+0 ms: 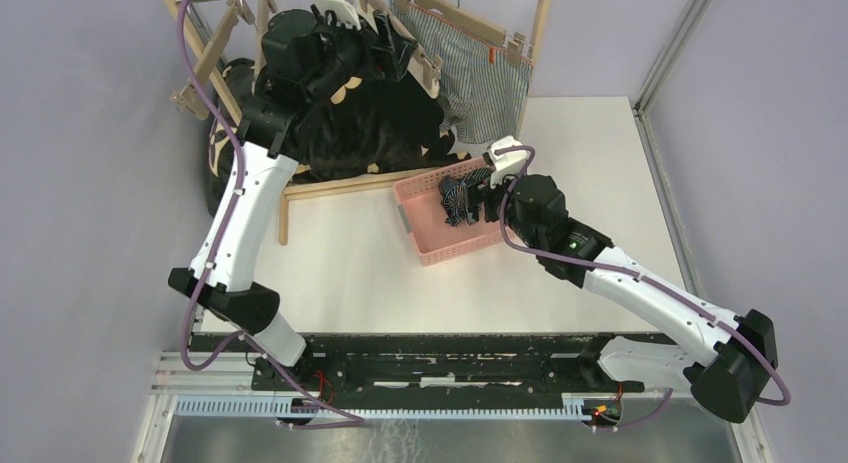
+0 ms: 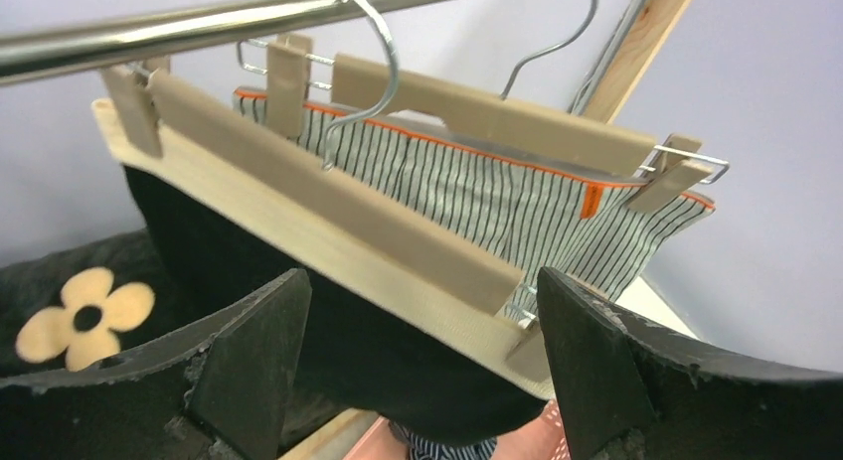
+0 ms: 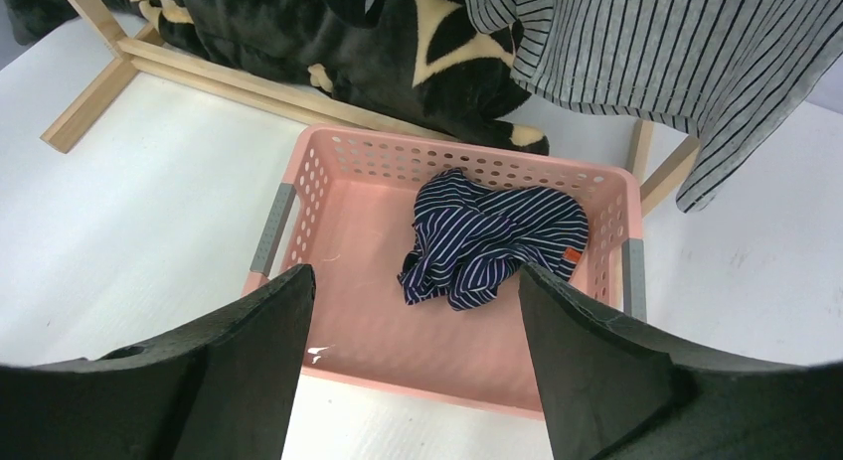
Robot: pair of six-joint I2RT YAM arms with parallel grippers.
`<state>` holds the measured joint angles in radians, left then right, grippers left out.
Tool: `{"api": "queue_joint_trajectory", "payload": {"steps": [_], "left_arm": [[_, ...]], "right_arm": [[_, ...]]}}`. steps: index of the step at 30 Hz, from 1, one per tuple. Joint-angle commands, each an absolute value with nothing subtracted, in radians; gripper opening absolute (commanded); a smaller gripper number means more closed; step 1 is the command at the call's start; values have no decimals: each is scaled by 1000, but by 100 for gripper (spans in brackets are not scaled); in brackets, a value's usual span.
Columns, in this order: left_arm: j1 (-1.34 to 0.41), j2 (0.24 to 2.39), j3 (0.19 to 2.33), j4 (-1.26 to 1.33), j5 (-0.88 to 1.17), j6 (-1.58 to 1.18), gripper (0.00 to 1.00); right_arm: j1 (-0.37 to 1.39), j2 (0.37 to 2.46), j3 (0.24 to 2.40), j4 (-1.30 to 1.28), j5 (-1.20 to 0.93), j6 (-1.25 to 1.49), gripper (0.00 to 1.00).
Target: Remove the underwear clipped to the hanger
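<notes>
Tabletop [image 1: 340,263] is white, walls [image 1: 770,133] lilac — left gripper [image 2: 420,278] and right gripper [image 3: 415,273] both spread, empty.

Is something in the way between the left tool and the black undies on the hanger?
Nothing visible is. The left tool is open right in front of the black underwear, which hangs clipped to the near wooden hanger. The grey striped underwear hangs on another hanger behind it, not in between.
</notes>
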<state>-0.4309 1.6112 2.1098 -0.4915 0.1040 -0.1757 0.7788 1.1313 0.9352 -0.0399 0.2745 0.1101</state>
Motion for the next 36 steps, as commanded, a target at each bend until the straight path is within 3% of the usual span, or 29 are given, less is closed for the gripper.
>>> {"api": "queue_joint_trajectory", "payload": {"steps": [1, 27, 30, 36], "left_arm": [[-440, 1620, 2171, -348, 68, -249, 90], [-441, 1733, 2155, -347, -75, -306, 92], [-440, 1712, 2121, -343, -108, -295, 86], [-440, 1686, 2084, -338, -145, -278, 51]], "right_arm": [[797, 1097, 924, -26, 299, 105, 83], [814, 1076, 902, 0, 339, 82, 80], [814, 1078, 900, 4, 342, 85, 81], [814, 1082, 899, 7, 336, 96, 81]]}}
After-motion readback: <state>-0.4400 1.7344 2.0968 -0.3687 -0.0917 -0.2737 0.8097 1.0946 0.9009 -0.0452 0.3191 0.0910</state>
